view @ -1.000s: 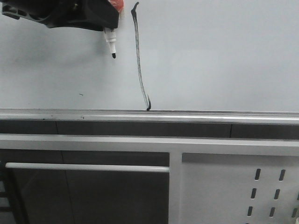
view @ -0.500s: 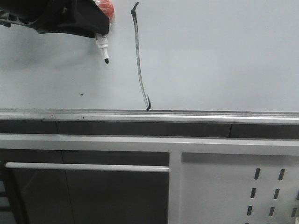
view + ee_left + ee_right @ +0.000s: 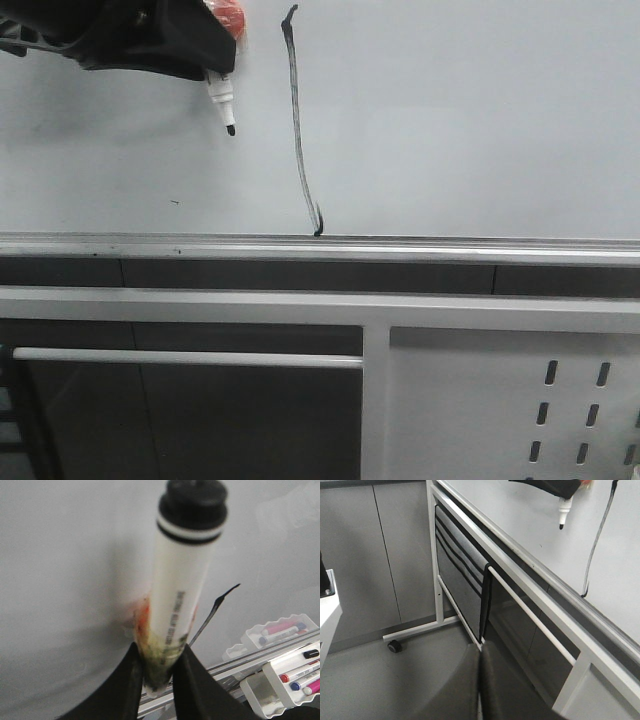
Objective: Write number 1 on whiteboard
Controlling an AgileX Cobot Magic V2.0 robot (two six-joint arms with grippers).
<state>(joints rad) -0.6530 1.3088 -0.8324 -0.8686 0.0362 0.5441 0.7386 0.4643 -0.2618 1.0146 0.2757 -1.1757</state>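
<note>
The whiteboard [image 3: 470,120] fills the upper front view, and 1 number 1 [image 3: 298,120] is drawn on it, running down to the silver rail [image 3: 480,247]. The stroke looks finished, so the marker [image 3: 222,100] is best drawn straight back, its tip kept off the board. The left gripper [image 3: 159,672] is clamped on that 1 marker. The right gripper [image 3: 480,680] is pressed closed, empty. 1 marker tray is seen nearby.
</note>
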